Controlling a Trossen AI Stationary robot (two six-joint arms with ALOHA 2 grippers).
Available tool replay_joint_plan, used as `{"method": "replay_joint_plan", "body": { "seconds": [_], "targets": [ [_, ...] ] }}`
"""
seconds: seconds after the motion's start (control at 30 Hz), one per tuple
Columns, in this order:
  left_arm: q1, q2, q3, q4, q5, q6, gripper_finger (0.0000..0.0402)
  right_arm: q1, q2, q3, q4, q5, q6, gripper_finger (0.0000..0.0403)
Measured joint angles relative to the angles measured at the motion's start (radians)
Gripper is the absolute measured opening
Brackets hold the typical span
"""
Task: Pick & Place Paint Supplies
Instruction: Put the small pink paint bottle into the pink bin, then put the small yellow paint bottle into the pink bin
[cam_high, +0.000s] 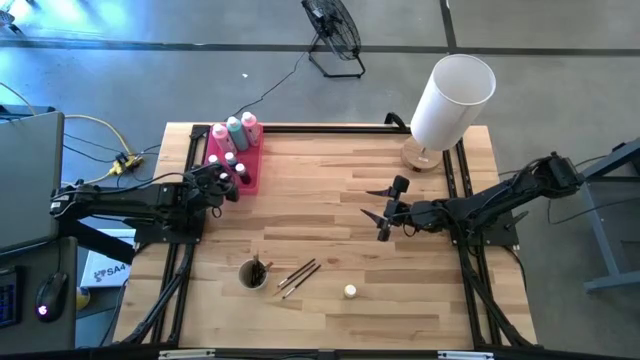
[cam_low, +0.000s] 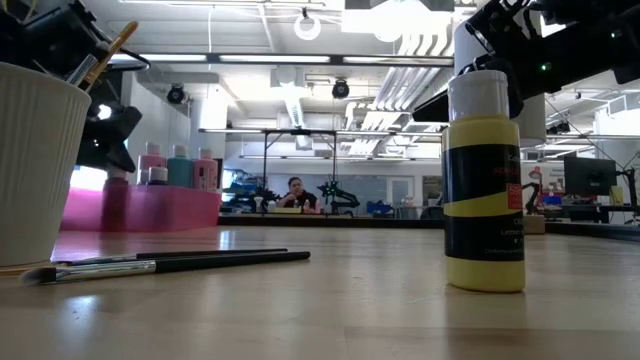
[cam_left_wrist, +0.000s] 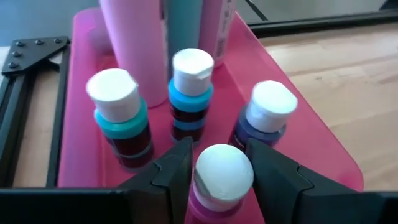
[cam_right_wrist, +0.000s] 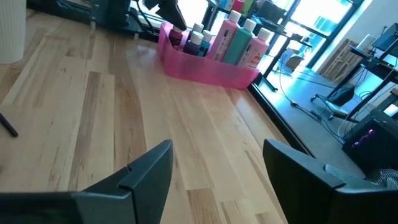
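A pink tray (cam_high: 250, 172) at the table's far left holds two pink and one teal squeeze bottles (cam_high: 235, 131) (cam_left_wrist: 186, 25) and several small white-capped paint pots (cam_left_wrist: 191, 93). My left gripper (cam_high: 218, 184) (cam_left_wrist: 221, 171) is at the tray's near end, shut on a magenta pot (cam_left_wrist: 222, 177). A yellow pot (cam_high: 350, 291) (cam_low: 485, 180) stands on its base near the table's front. Three dark-handled brushes (cam_high: 298, 277) (cam_low: 170, 262) lie flat beside a white cup (cam_high: 253, 272). My right gripper (cam_high: 385, 212) (cam_right_wrist: 217, 168) hovers open over bare wood at mid-table. My left gripper pinches the magenta pot by its white cap (cam_left_wrist: 214, 165) between the two fingers (cam_left_wrist: 177, 171), one on each side. The pot stands upright inside the tray beside the other pots. Its base is hidden below the fingers, so I cannot tell whether it rests on the tray floor.
A big white cylinder lampshade (cam_high: 452, 98) on a round wooden base stands at the far right corner. The white cup (cam_low: 35, 160) holds more brushes. Black rails (cam_high: 182, 250) run along the table's left and right sides. Bare wood lies between the tray and my right gripper.
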Motion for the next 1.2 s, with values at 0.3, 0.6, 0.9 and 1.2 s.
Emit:
{"method": "replay_joint_plan", "body": {
  "seconds": [0.3, 0.6, 0.9, 1.2],
  "targets": [
    [0.0, 0.0, 0.005, 0.095, 0.028, 0.15, 0.0212, 0.0, 0.0, 0.0, 0.0, 0.0, 0.0, 0.0245],
    [0.0, 0.0, 0.144, 0.094, 0.045, 0.265, 0.0228, 0.0, 0.0, 0.0, 0.0, 0.0, -0.021, 0.0245],
    [0.0, 0.0, 0.246, 0.097, 0.064, 0.232, 0.0228, 0.0, 0.0, 0.0, 0.001, 0.0, -0.026, 0.0245],
    [0.0, 0.062, 0.2, 0.352, 0.186, 0.258, 0.0228, 0.001, 0.0, 0.0, 0.001, -0.014, -0.026, 0.0245]
  ]
}}
